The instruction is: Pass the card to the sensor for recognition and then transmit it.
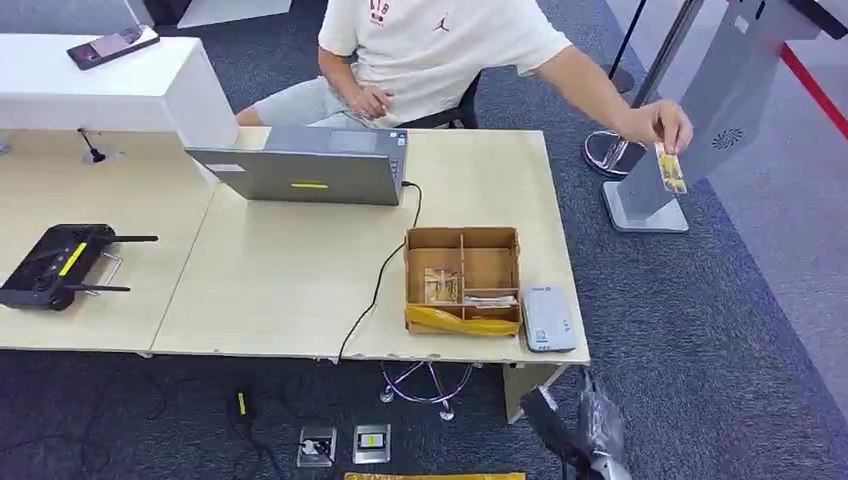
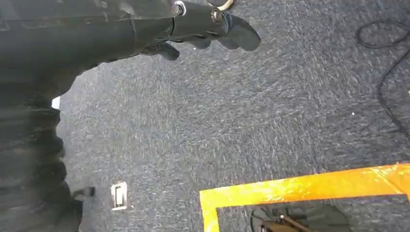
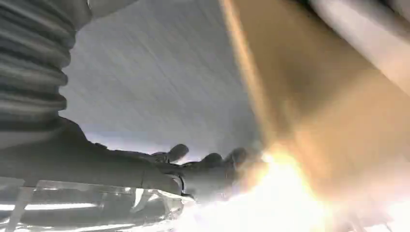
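Yellow card (image 1: 670, 169) hangs from a person's hand (image 1: 657, 124) beside the grey stand (image 1: 700, 110), well off the surface (image 1: 280, 280). More cards lie in the cardboard box (image 1: 463, 279), just beside a white reader (image 1: 547, 318). Left robot hand (image 2: 203, 29) hangs empty over carpet, fingers loosely apart. Right robot hand (image 3: 193, 166) is blurred; I cannot tell its state.

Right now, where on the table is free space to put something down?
The widest bare patch of the table lies between the black controller and the cardboard box, in front of the laptop. The near right corner is crowded: box, cable, white device.
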